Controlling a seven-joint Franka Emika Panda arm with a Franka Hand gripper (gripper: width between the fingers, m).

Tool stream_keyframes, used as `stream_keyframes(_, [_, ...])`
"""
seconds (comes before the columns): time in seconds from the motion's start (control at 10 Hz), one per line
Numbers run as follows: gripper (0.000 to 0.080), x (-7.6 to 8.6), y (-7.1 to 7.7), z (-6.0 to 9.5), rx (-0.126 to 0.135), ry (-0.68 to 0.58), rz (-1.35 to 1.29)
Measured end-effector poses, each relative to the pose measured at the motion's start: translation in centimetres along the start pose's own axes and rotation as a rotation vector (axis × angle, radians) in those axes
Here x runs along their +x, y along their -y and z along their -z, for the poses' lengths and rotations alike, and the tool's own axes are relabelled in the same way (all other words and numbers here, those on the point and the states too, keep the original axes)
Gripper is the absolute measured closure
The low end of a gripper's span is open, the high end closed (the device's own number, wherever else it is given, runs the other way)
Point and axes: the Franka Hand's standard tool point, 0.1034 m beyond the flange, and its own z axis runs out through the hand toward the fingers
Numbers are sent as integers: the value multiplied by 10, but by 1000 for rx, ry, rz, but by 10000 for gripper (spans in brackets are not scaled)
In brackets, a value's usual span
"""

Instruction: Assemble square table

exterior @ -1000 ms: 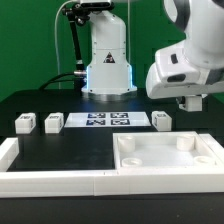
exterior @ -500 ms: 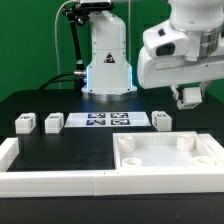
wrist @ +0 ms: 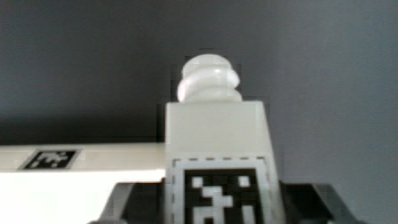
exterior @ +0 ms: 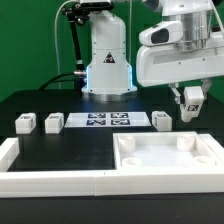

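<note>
The white square tabletop lies tray-like at the exterior view's lower right; its tagged edge shows in the wrist view. My gripper hangs above the tabletop's far right corner, shut on a white leg block with a black-and-white tag. In the wrist view the held leg fills the middle, its rounded peg pointing away, the dark fingers on either side. Three more leg blocks stand on the black table: two at the left and one beside the marker board.
The marker board lies flat at the table's middle back. A long white border rail runs along the front and left. The robot's white base stands behind.
The arm has turned the gripper and the held leg block above the tabletop's far right corner.
</note>
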Motion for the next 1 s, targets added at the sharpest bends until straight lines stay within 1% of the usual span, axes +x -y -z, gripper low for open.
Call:
stream_keyframes(0.1, [512, 9, -2, 8, 1, -36, -3])
stream_keyframes(0.2, [512, 21, -4, 14, 4, -119, 1])
stream_keyframes(0.4, [512, 37, -8, 23, 6, -224, 9])
stream_keyframes(0.5, [512, 39, -7, 23, 9, -322, 13])
stream_keyframes(0.6, [512, 34, -7, 19, 8, -353, 15])
stream_keyframes(0.7, [512, 33, -7, 18, 8, -330, 13])
stream_keyframes(0.9, [512, 36, -9, 18, 5, -332, 23])
stream_keyframes(1.0, [512, 45, -16, 19, -3, -342, 49])
